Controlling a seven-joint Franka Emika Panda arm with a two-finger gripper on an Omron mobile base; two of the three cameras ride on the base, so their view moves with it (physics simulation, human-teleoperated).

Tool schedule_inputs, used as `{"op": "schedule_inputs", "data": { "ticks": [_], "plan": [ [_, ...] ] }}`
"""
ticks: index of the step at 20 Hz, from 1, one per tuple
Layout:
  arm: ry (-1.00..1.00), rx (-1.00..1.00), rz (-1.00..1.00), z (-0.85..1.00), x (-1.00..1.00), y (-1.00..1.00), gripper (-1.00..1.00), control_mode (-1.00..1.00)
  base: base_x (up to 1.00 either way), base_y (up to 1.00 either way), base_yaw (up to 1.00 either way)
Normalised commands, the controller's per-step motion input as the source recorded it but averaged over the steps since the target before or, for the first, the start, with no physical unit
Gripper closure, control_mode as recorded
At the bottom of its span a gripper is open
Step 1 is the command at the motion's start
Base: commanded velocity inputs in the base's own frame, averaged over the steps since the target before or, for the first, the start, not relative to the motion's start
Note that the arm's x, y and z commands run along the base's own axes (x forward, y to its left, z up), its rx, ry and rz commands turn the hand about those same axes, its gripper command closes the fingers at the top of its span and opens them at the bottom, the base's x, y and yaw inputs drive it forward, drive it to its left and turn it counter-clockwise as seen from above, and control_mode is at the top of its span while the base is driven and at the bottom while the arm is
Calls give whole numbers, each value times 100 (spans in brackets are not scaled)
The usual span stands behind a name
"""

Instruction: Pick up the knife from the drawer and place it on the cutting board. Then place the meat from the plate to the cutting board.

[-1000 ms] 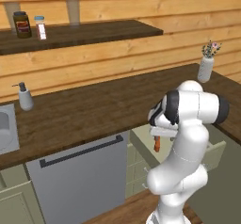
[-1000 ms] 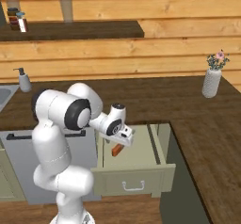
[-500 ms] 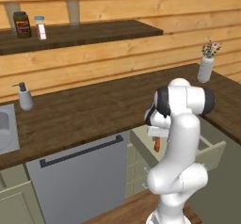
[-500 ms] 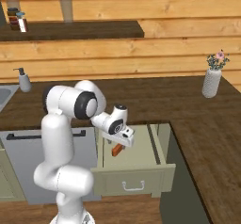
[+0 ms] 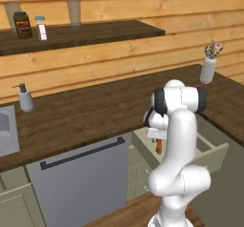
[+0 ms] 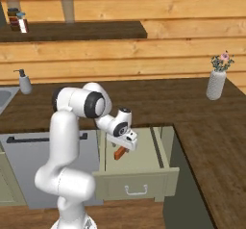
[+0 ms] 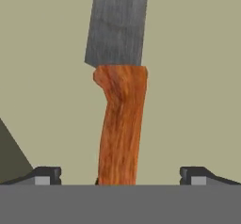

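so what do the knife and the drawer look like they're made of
Knife: the handle looks like wood, orange-red with darker grain streaks and a matte finish; the blade looks like dull grey metal with faint brushed streaks and no shine.
Drawer: flat pale greenish-beige, evenly coloured with no grain, so probably painted wood or laminate; its small pull looks like pale metal.

The dark wooden worktop point(image 6: 158, 100) behind the pincer point(image 6: 126, 143) carries a soap dispenser point(image 6: 24, 82) far to its left and a white vase of flowers point(image 6: 216, 82) well to its right. Above it, a shelf point(image 5: 90, 32) holds two jars point(image 5: 21, 25). Beneath the pincer, the open drawer point(image 6: 144, 161) carries the knife point(image 7: 121, 119) flat on its floor.
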Motion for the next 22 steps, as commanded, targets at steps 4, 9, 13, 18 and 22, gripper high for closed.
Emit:
{"op": "schedule_inputs", "data": {
  "ticks": [4,9,13,18,22],
  "plan": [
    [3,0,-1,-41,7,1,-100,-100,0,0,0],
    [3,0,-1,-41,4,1,-100,-100,0,0,0],
    [4,0,-4,-47,9,1,100,-100,0,0,0],
    [0,0,-7,-11,-12,0,100,-100,0,0,0],
    [0,0,-14,4,-37,0,100,-100,0,0,0]
  ]
}}
